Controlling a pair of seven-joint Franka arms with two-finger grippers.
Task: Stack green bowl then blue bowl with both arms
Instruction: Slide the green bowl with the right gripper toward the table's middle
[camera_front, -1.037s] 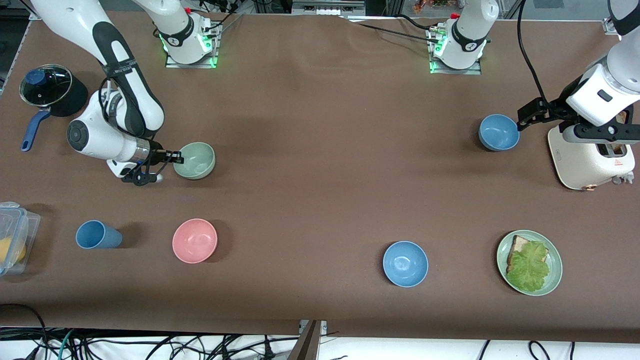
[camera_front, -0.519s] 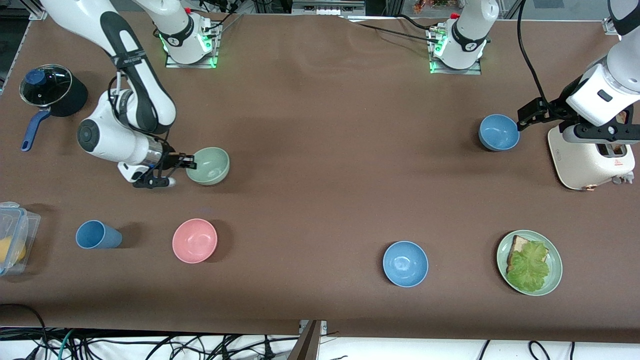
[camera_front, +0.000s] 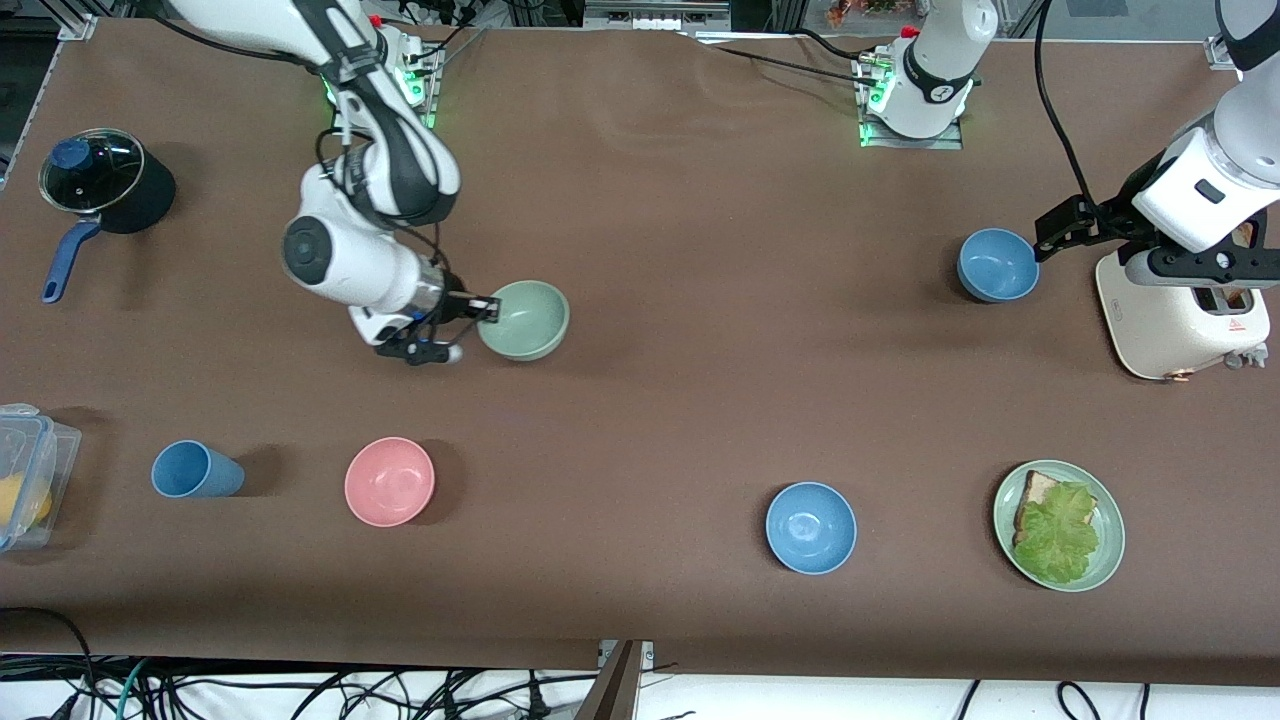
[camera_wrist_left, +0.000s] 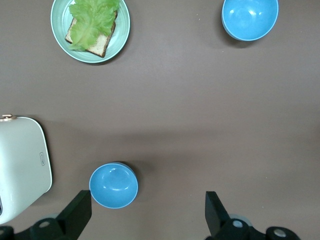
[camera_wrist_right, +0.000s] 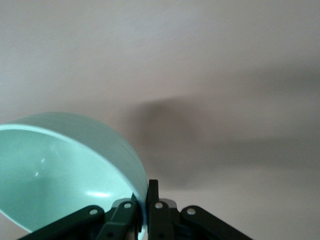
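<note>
My right gripper (camera_front: 487, 308) is shut on the rim of the pale green bowl (camera_front: 525, 318), one finger inside and one outside. It holds the bowl a little tilted, over the table's middle toward the right arm's end. In the right wrist view the green bowl (camera_wrist_right: 65, 170) fills the corner beside my right gripper (camera_wrist_right: 145, 200). A blue bowl (camera_front: 997, 265) stands beside the toaster. My left gripper (camera_front: 1048, 235) hangs open high above the table. The left wrist view shows that blue bowl (camera_wrist_left: 113, 185) near one finger of the left gripper (camera_wrist_left: 147, 215). A look-alike blue bowl (camera_front: 811, 527) (camera_wrist_left: 250, 17) sits nearer the front camera.
A white toaster (camera_front: 1180, 320) (camera_wrist_left: 20, 165) stands under the left arm's wrist. A green plate (camera_front: 1110, 555) (camera_wrist_left: 59, 22) holds bread and lettuce. At the right arm's end are a pink bowl (camera_front: 389, 481), a blue cup (camera_front: 195, 470), a lidded pot (camera_front: 100, 180) and a plastic box (camera_front: 25, 475).
The right arm has carried the green bowl from near the pot toward the table's middle. The left arm and the blue bowls have not moved.
</note>
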